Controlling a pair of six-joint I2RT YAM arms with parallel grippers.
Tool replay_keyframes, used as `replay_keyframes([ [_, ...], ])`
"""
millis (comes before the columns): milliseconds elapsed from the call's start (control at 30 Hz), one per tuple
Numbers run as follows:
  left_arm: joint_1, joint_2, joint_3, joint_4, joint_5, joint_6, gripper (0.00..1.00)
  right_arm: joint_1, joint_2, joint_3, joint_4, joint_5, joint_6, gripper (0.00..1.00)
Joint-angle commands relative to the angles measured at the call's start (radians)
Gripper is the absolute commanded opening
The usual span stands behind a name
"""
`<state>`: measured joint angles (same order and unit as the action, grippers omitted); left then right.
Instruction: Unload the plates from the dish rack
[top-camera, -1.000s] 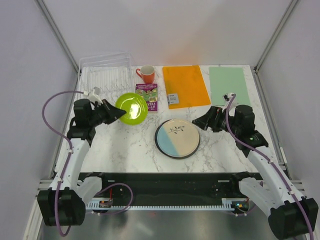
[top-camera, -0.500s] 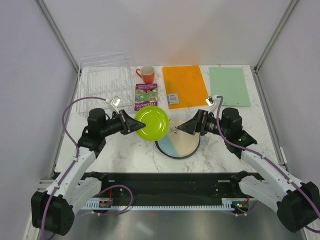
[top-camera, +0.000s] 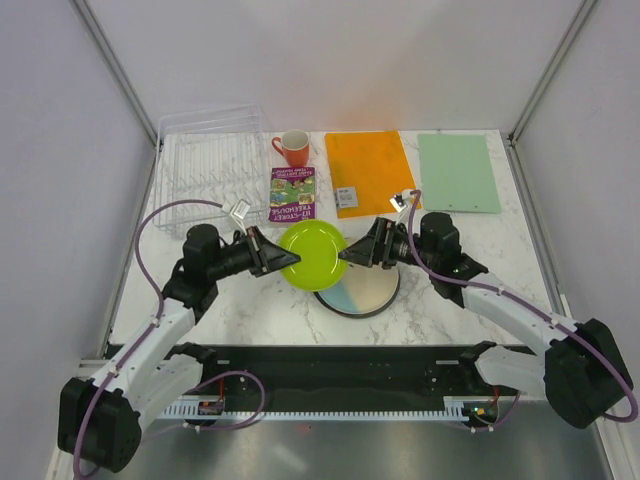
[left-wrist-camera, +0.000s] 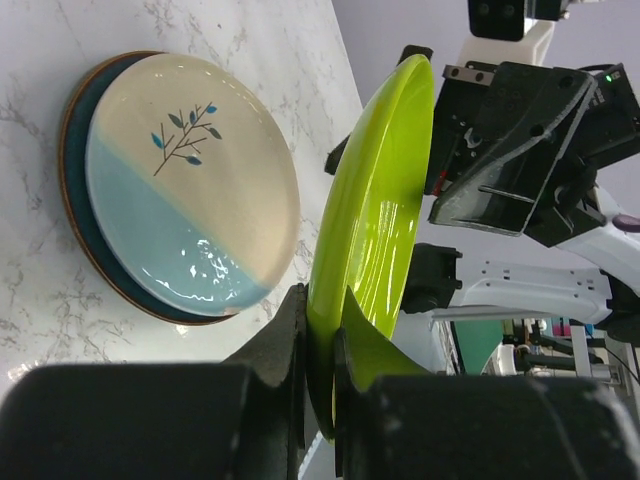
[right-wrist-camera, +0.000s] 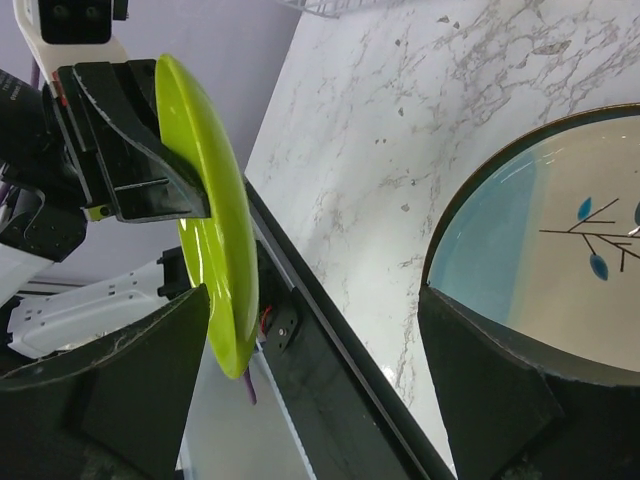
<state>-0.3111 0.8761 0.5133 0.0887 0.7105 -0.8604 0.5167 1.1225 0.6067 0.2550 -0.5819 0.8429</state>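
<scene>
My left gripper is shut on the rim of the smaller lime-green plate and holds it tilted in the air over the left part of the cream-and-light-blue plate. In the left wrist view the jaws pinch the lime plate. The cream plate lies on a dark teal plate. My right gripper is open, and the lime plate's far rim stands beside one of its fingers. The dish rack at the back left holds no plates. The grey-green plate does not show.
An orange mug and a purple booklet stand right of the rack. An orange mat with a small card and a green mat lie at the back right.
My left gripper has carried the lime plate from near the rack rightwards over the stacked plates. My right gripper has moved left, up to the plate's other rim.
</scene>
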Motion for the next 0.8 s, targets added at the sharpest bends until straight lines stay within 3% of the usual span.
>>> replay_keyframes([
  [0,-0.036,0.004,-0.012,0.111,-0.002,-0.069,0.02,0.034,0.063,0.048,0.119,0.004,0.015,0.91],
  [100,-0.066,0.029,-0.013,0.114,-0.025,-0.060,0.02,0.057,0.095,0.064,0.133,0.008,0.009,0.84],
  [133,-0.077,0.034,-0.018,0.114,-0.031,-0.058,0.02,0.065,0.100,0.073,0.135,0.007,0.005,0.73],
  [167,-0.085,0.037,-0.019,0.115,-0.035,-0.055,0.02,0.065,0.108,0.076,0.132,0.004,0.001,0.53],
  [233,-0.091,0.038,-0.021,0.094,-0.060,-0.032,0.02,0.066,0.114,0.085,0.109,0.010,-0.014,0.27],
  [267,-0.092,0.037,-0.016,0.073,-0.100,-0.020,0.02,0.066,0.100,0.087,0.086,0.040,-0.027,0.00],
  [300,-0.091,0.034,-0.004,-0.010,-0.129,0.022,0.02,0.066,0.089,0.090,0.054,0.068,-0.063,0.00],
  [367,-0.091,0.017,0.013,-0.114,-0.234,0.072,0.38,0.066,0.059,0.102,-0.072,0.129,-0.116,0.00],
  [433,-0.091,0.003,0.037,-0.240,-0.308,0.148,0.67,0.066,0.010,0.107,-0.193,0.241,-0.177,0.00],
  [467,-0.092,-0.012,0.045,-0.282,-0.397,0.173,0.75,0.066,-0.019,0.107,-0.229,0.284,-0.191,0.00],
  [533,-0.091,-0.037,0.073,-0.407,-0.507,0.228,0.82,0.063,-0.042,0.102,-0.325,0.385,-0.224,0.00],
  [567,-0.092,-0.069,0.077,-0.435,-0.602,0.247,0.93,0.060,-0.052,0.097,-0.345,0.404,-0.231,0.00],
  [600,-0.091,-0.087,0.085,-0.467,-0.644,0.268,0.95,0.054,-0.053,0.085,-0.361,0.415,-0.234,0.00],
  [767,-0.092,-0.213,0.091,-0.558,-0.796,0.293,0.96,0.046,-0.017,0.053,-0.384,0.424,-0.211,0.00],
])
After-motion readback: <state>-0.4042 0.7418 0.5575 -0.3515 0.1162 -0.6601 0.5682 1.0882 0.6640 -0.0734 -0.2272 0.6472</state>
